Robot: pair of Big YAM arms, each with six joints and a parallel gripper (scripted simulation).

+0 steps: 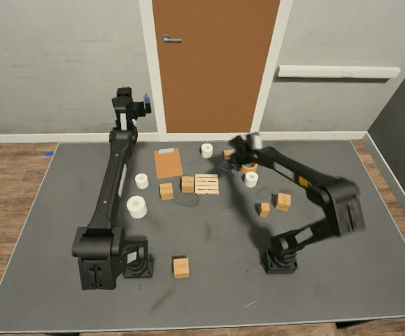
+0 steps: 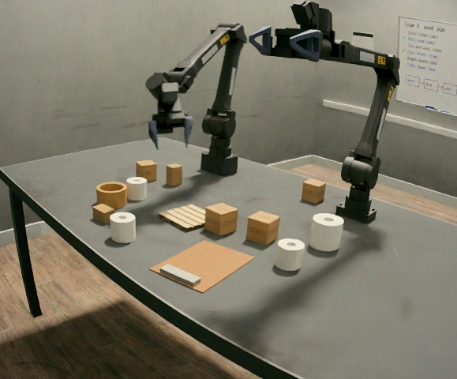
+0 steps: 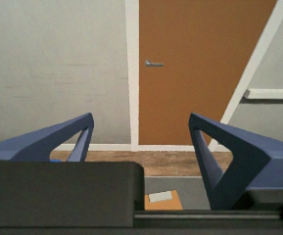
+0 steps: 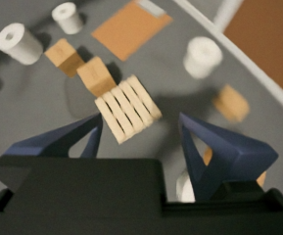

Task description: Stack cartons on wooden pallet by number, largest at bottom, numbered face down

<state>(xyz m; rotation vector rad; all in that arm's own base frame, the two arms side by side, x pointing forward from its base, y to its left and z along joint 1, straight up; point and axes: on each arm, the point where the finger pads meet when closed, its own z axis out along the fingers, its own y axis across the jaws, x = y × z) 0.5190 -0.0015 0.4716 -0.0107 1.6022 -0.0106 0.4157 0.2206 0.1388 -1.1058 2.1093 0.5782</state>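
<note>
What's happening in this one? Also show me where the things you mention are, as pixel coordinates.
Neither arm is holding anything. The right claw (image 1: pixel 227 166) (image 2: pixel 171 136) (image 4: pixel 140 117) is open above the table near the wooden pallet (image 1: pixel 206 184) (image 2: pixel 184 217) (image 4: pixel 127 109); the left claw (image 2: pixel 284 43) (image 3: pixel 141 117) is open, raised high. No column is started: the pallet is bare, and the four cube-shaped cartons (image 1: pixel 166 191) (image 2: pixel 262 227) sit separately on the table, their numbered undersides out of sight.

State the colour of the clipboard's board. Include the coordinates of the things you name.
Orange-brown (image 1: pixel 168 164) (image 2: pixel 207 259) (image 3: pixel 164 203) (image 4: pixel 131 31), with a pale grey clip; the top view shows it best.
</note>
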